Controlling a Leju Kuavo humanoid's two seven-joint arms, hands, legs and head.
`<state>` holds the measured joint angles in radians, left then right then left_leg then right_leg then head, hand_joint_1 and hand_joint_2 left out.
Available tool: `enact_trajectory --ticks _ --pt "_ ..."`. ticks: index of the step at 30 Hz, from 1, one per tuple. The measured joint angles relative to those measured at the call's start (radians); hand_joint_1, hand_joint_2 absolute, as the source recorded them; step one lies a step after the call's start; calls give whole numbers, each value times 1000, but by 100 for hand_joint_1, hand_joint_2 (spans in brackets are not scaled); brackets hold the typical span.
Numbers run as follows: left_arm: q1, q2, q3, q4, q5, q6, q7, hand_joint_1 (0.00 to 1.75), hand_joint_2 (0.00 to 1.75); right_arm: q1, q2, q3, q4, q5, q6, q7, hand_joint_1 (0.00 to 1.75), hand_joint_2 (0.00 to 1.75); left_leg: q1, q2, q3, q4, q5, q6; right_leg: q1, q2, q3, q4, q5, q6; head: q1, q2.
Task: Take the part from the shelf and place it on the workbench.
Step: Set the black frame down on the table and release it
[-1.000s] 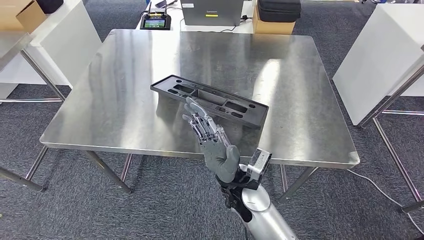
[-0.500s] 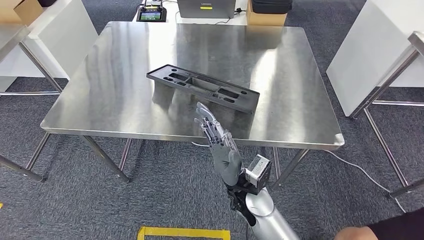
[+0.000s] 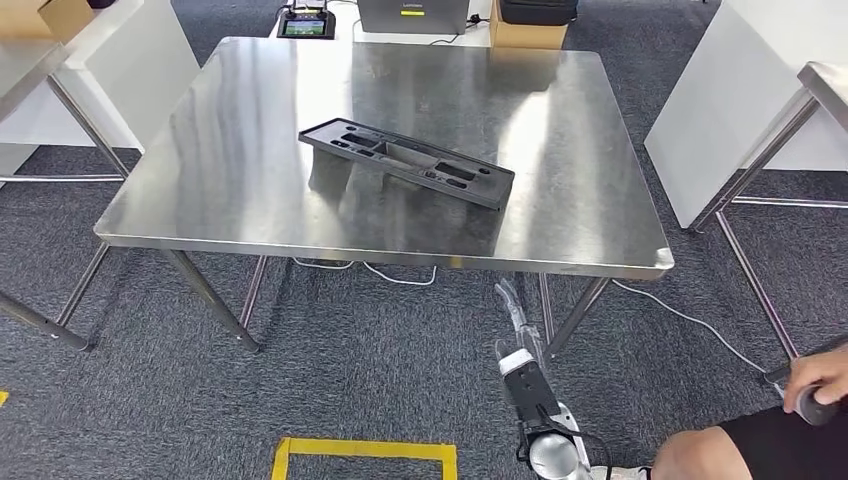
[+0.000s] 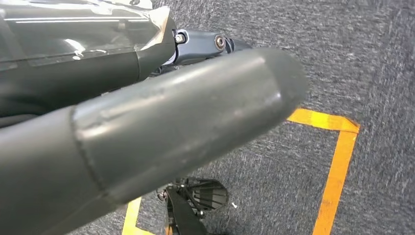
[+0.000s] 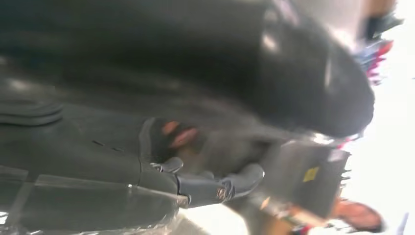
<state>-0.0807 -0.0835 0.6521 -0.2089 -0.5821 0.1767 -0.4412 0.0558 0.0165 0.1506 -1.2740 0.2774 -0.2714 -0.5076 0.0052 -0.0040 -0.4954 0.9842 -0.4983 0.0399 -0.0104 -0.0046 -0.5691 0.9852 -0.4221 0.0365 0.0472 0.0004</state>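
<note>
The black elongated part (image 3: 405,160) lies flat on the steel workbench (image 3: 230,190), near its middle, with nothing touching it. My right hand (image 3: 512,310) hangs below the bench's front edge with its fingers stretched out and nothing in them. The blurred right wrist view shows that hand (image 5: 195,188) with its fingers apart. In the left wrist view my left hand (image 4: 147,137) hangs over the carpet, thumb extended, holding nothing.
A person's hand (image 3: 815,375) and knee (image 3: 700,455) are at the lower right. Yellow floor tape (image 3: 365,450) lies in front of me. White cabinets (image 3: 720,90) flank the bench, and a cable (image 3: 380,272) trails under it.
My right arm has dropped from raised beside the part to hanging below the bench edge. The view has pulled back from the bench. The part has stayed where it lay.
</note>
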Motion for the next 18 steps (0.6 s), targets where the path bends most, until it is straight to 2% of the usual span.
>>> enact_trajectory --ticks 1,2,3,5,6,7,8,9,10,11,12,13,14,15,16,17,18 --pt "-1 -1 1 0 -2 0 1 0 0 5 1 -28 29 14 -11 2 0 0 0 2 -6 -5 10 9 1 1 -9 7 -6 4 0 0" --pt "-3 -3 2 0 -6 0 1 0 0 9 2 -60 60 28 -20 3 0 0 1 4 -15 -11 23 20 1 1 -23 28 -28 3 1 0" --pt "-5 -4 2 0 -8 0 3 0 0 10 4 -94 94 42 -30 3 0 0 2 6 -27 -15 36 28 2 2 -43 70 -65 -2 2 0" --pt "-7 -4 4 0 -12 0 5 0 0 3 7 -165 181 65 -45 5 0 0 -3 9 -54 -14 58 37 -1 3 -86 196 -148 -11 4 0" --pt "-7 -4 5 0 -12 0 5 0 0 -5 8 -202 236 74 -52 4 0 0 -5 10 -68 -13 68 38 -2 3 -96 251 -170 -8 4 0" --pt "-7 -4 6 0 -13 0 5 0 0 -15 7 -240 298 80 -61 2 0 0 -7 10 -82 -12 78 38 -2 3 -93 278 -172 0 4 0" --pt "-7 -5 6 0 -13 0 5 0 0 -28 6 -279 365 86 -75 1 0 0 -8 10 -95 -10 87 37 -2 3 -72 269 -158 10 4 0" --pt "-7 -5 7 0 -13 0 4 0 0 -42 4 -314 431 94 -94 1 0 0 -9 10 -109 -7 95 36 -2 3 -32 223 -134 18 4 0" --pt "-7 -5 8 0 -13 0 3 0 0 -58 0 -347 496 101 -117 3 0 0 -10 10 -120 -2 103 33 -2 3 20 151 -115 22 4 0" --pt "-8 -5 8 0 -14 1 1 0 0 -73 -4 -376 556 107 -139 11 0 0 -11 11 -129 2 110 29 0 3 72 73 -108 18 4 0" --pt "-9 -5 8 0 -15 1 0 0 0 -87 -9 -401 613 110 -155 23 0 0 -13 11 -134 4 118 24 4 3 107 15 -105 11 3 0" --pt "-10 -6 9 0 -17 1 -2 0 0 -98 -13 -425 666 110 -161 40 0 0 -14 11 -136 5 125 19 8 3 126 -21 -109 3 4 0" --pt "-11 -6 10 0 -19 2 -2 0 0 -107 -17 -447 715 109 -159 66 0 0 -15 12 -136 4 132 13 13 4 128 -34 -110 -5 4 0" --pt "-11 -6 10 0 -22 2 -3 0 0 -112 -19 -466 763 110 -154 97 0 0 -15 12 -138 2 139 7 9 3 119 -33 -101 -12 4 0" --pt "-11 -5 12 0 -25 2 -2 0 0 -115 -20 -481 807 113 -148 130 0 0 -13 10 -144 8 133 1 3 2 113 -36 -94 -20 4 0" --pt "-11 -5 12 1 -28 2 -1 0 0 -116 -21 -492 845 119 -142 165 0 0 -11 8 -153 24 108 -5 -3 0 103 -37 -82 -32 3 0" --pt "-10 -5 13 1 -30 2 0 0 0 -115 -21 -499 876 127 -133 197 0 0 -8 7 -165 59 65 -11 -9 -2 92 -38 -69 -42 2 0"
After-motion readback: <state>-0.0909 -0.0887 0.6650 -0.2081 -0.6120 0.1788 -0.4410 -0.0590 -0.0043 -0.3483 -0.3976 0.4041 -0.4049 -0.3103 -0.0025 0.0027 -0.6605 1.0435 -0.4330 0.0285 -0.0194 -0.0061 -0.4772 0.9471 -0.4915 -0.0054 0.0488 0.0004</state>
